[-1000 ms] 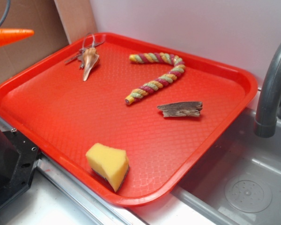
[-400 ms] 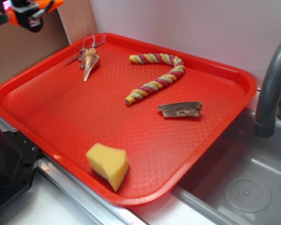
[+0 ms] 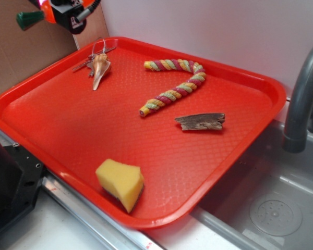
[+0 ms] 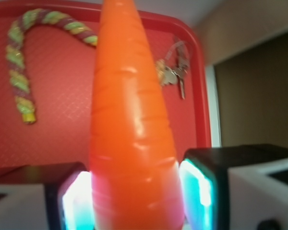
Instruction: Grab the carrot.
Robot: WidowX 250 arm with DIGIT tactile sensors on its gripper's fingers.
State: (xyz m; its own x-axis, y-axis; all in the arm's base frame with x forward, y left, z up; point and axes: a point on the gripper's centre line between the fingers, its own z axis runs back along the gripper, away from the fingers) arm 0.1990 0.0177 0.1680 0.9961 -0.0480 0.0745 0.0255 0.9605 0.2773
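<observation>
Bright, even, diffuse light in the exterior view, with only a soft short shadow beside the yellow sponge (image 3: pixel 120 183) on the red tray (image 3: pixel 52 130) and a pale sheen along the tray rim nearest the faucet (image 3: pixel 302 99). Sharp there across the tray, slightly soft toward the top-left corner. Close and blurred in the wrist view: glossy highlights down the carrot (image 4: pixel 132 134), glowing cyan-white glare on either side of its base, rope (image 4: pixel 24 62) and keys (image 4: pixel 175 72) behind it out of focus.

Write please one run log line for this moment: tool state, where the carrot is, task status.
tool: shut on carrot | carrot: held in the air at tray's far left corner, green stem showing | task: grab done
</observation>
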